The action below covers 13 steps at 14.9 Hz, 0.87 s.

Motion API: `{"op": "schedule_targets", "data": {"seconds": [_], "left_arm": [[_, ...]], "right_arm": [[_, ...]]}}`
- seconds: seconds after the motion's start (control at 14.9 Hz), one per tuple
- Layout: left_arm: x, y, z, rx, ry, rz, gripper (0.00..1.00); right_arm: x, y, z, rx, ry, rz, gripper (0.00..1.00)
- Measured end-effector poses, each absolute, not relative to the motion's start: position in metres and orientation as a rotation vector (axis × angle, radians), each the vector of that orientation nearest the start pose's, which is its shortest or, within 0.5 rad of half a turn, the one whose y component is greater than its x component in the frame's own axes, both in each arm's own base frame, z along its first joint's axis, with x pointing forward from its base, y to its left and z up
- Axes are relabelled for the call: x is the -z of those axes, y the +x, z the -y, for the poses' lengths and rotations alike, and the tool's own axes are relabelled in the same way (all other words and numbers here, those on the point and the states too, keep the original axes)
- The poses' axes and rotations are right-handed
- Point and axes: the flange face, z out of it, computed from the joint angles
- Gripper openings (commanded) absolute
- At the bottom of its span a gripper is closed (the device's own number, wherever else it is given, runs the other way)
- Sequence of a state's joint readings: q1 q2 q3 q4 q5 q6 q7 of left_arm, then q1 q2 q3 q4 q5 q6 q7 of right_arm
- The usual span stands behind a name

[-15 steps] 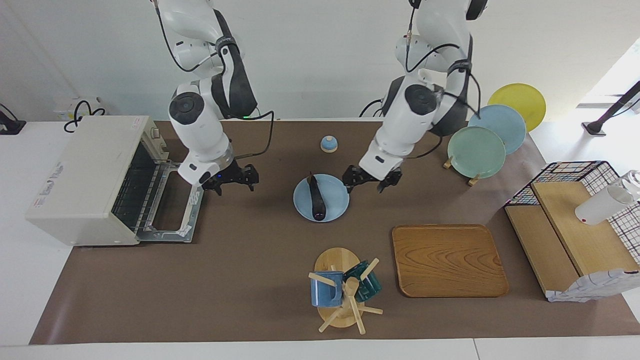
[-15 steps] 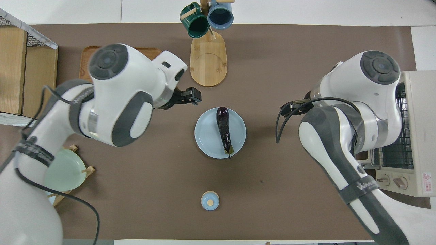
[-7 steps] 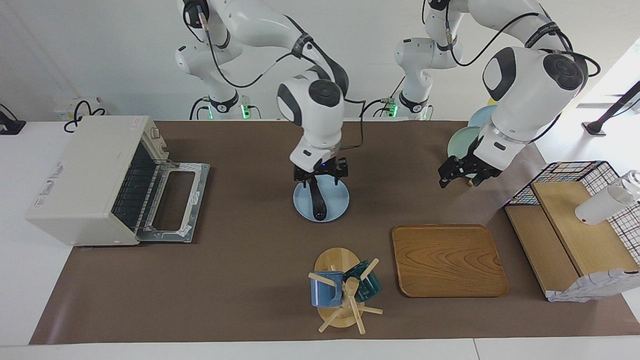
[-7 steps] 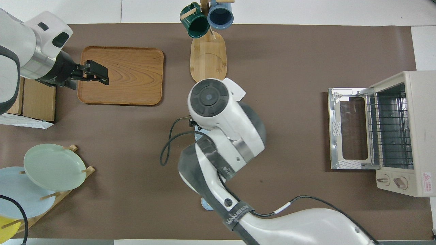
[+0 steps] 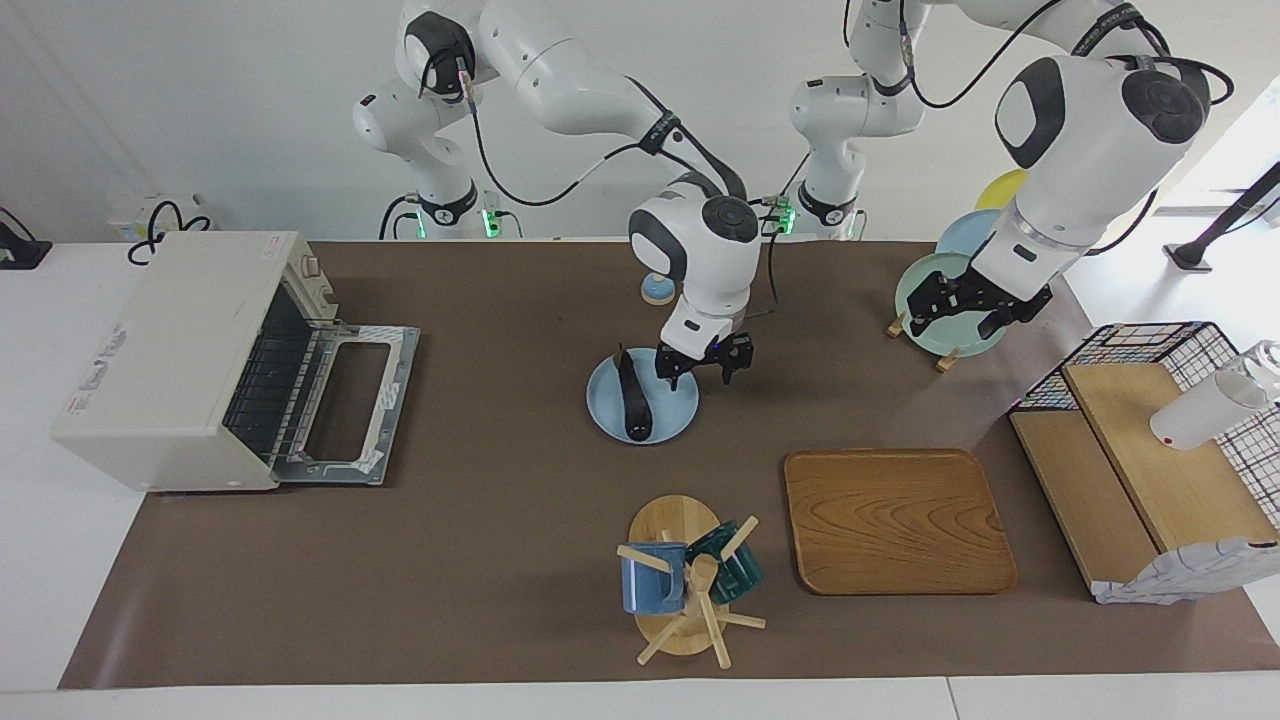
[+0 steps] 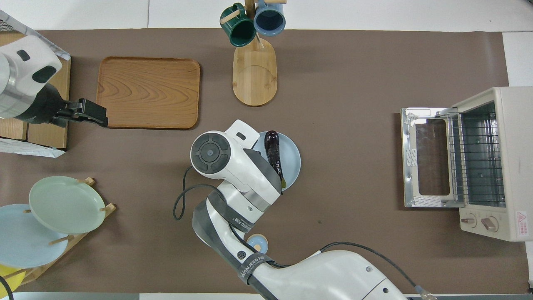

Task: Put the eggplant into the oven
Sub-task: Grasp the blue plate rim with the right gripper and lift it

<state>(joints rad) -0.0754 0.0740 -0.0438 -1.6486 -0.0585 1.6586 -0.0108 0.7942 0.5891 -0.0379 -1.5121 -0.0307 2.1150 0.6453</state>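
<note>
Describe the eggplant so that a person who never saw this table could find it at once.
Find the brown table mat, then the round light blue plate near its middle. The eggplant lies on that plate: slim, long, glossy, almost black, the only dark thing there, with the right gripper over the plate's edge beside it.

4 plates, 2 mugs, 1 eggplant

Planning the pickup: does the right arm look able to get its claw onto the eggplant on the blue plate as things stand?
Probably yes. The right claw hangs over the blue plate just beside the eggplant, which lies uncovered with nothing on or against it. The left claw waits near the wooden tray, out of the way.
</note>
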Motion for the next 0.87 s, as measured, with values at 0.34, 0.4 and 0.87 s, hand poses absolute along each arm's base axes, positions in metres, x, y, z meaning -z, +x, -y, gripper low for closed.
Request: {"op": "schedule_targets", "data": {"seconds": [0.34,0.4,0.87], "left_arm": [[-0.569,0.562,0.078,-0.057,-3.182,-0.182,1.00],[-0.574,0.562,0.078,-0.046,-3.171,-0.187,1.00],[-0.586,0.547,0.082,-0.151,-3.134,-0.221,1.00]], "right_arm": [[-0.290,0.504,-0.475,0.067,-3.179,0.225,0.00],[-0.293,0.504,-0.474,0.069,-3.179,0.224,0.00],[-0.344,0.513,-0.456,0.010,-3.380,0.314,0.00]]}}
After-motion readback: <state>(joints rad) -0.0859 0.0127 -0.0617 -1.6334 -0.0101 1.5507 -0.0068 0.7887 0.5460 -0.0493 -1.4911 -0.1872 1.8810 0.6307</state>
